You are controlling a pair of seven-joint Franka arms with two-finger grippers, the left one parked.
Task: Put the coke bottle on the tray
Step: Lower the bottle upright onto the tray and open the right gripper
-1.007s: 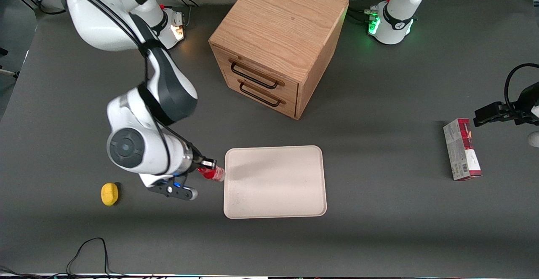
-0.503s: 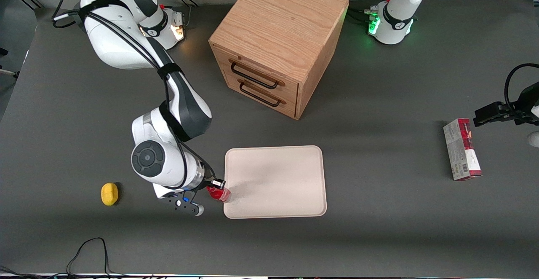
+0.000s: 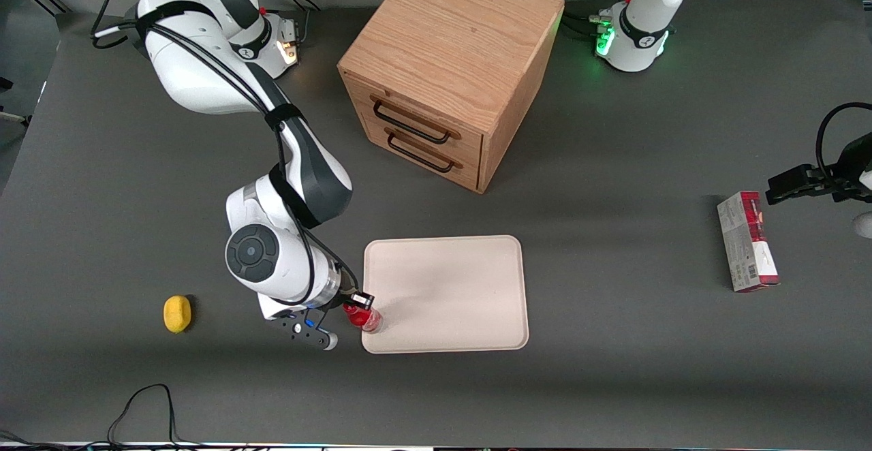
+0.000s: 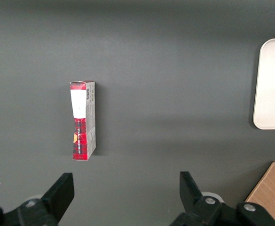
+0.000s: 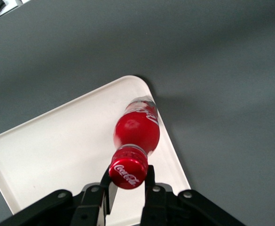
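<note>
The coke bottle [image 3: 362, 317] is a small red bottle with a red cap [image 5: 127, 173] and white script; its clear base hangs over the corner of the tray nearest the front camera at the working arm's end. My right gripper [image 3: 358, 304] is shut on the coke bottle just under the cap, one finger [image 5: 107, 181] on each side of the neck. The cream-white tray [image 3: 449, 294] lies flat in front of the wooden drawer cabinet. In the wrist view the coke bottle [image 5: 136, 128] points down at the tray [image 5: 52, 155] near its rounded corner.
A wooden two-drawer cabinet [image 3: 446, 69] stands farther from the front camera than the tray. A yellow lemon [image 3: 177, 314] lies beside the working arm. A red-and-grey box [image 3: 747, 241] lies toward the parked arm's end of the table, seen too as the box [image 4: 83, 120] in the left wrist view.
My gripper has carried the coke bottle toward the front camera along the tray's edge and slightly over its corner; the arm's elbow has swung the same way.
</note>
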